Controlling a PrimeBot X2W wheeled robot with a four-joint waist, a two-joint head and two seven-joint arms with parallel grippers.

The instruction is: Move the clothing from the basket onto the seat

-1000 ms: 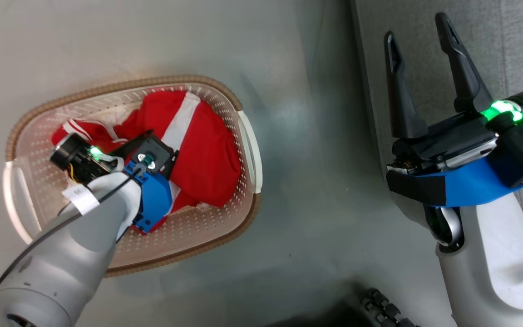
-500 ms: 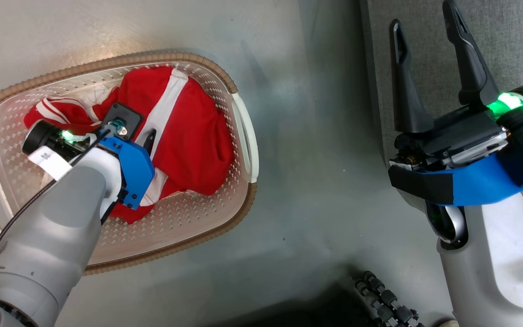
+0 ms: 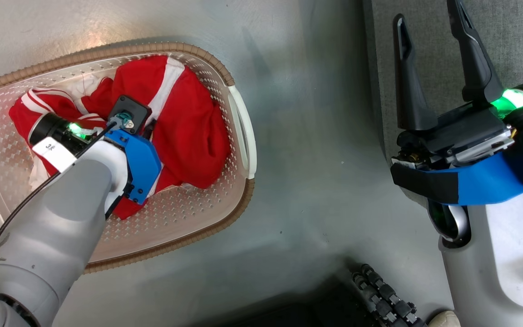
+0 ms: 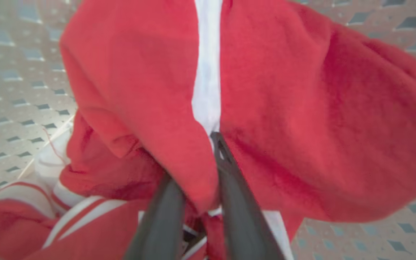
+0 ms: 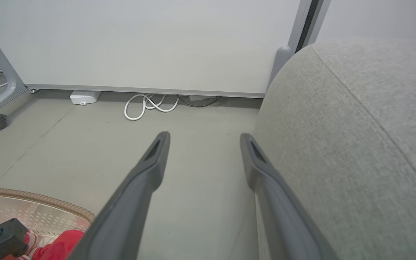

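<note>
Plainly, the clothing (image 3: 193,131) lies heaped inside the basket (image 3: 161,47), its bulk along the basket's length, the broad white stripe (image 3: 168,77) crossing it. The left gripper (image 4: 193,159) is sunk in the heap, fingers (image 4: 229,187) a little apart with a red fold between; whether they grip it I cannot tell. Past the basket's handle (image 3: 242,131), across grey floor (image 3: 311,136), stands the sofa (image 3: 515,36), the right gripper (image 3: 425,13) spread wide and empty before it. A white cable (image 5: 150,104) coils by the wall (image 5: 157,36).

The left gripper (image 4: 193,162) has pushed deeper into the red clothing (image 3: 193,131), and its fingers (image 4: 237,202) have drawn closer together around a raised fold.
</note>
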